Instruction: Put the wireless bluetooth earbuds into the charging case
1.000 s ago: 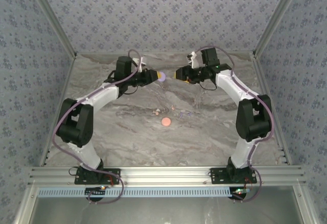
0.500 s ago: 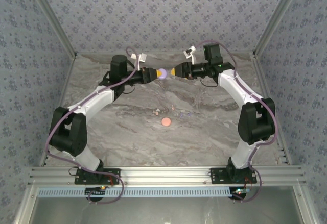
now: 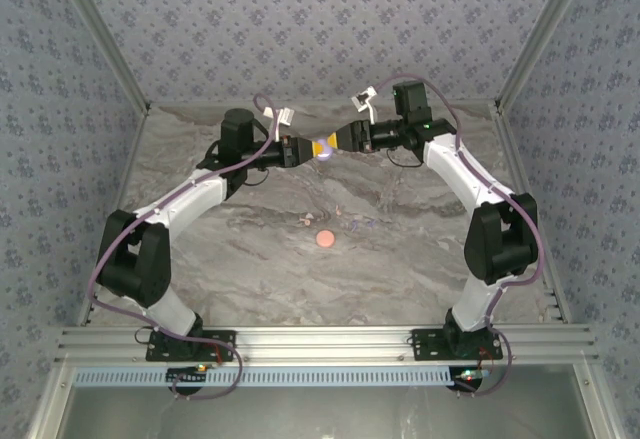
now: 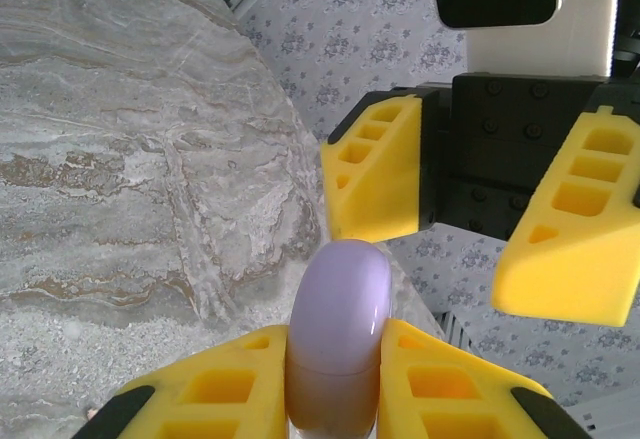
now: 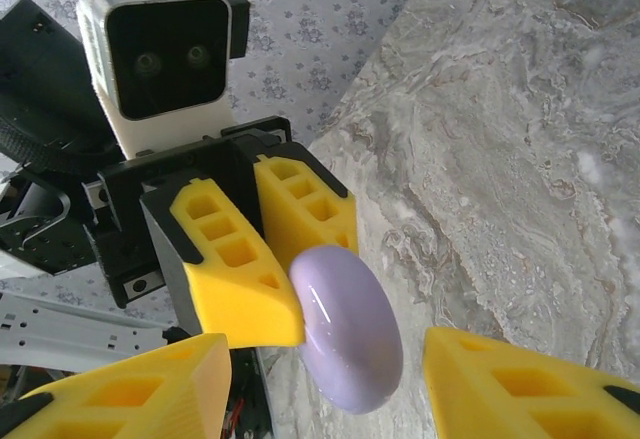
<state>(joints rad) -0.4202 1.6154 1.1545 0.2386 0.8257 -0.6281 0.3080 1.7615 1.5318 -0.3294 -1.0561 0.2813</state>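
Note:
My left gripper [image 3: 312, 149] is shut on a lilac round charging case [image 4: 340, 289], held edge-on above the back of the table, with the case [image 3: 322, 153] sticking out past the fingertips. My right gripper [image 3: 336, 142] faces it with jaws open. Its yellow fingers [image 4: 378, 174] stand on either side of the case [image 5: 345, 324], with gaps and no contact. A pink round case [image 3: 323, 239] lies flat mid-table. Tiny earbuds lie near it: a whitish one [image 3: 304, 221] and a lilac one [image 3: 366, 223].
The marble table [image 3: 250, 269] is boxed in by patterned walls and metal frame posts [image 3: 525, 59]. Both arms reach toward the back centre, well above the table. Another small speck [image 3: 340, 211] lies near the earbuds.
The right gripper has moved left to the lilac case and now straddles it with open jaws. The left gripper keeps hold of the case and has shifted slightly.

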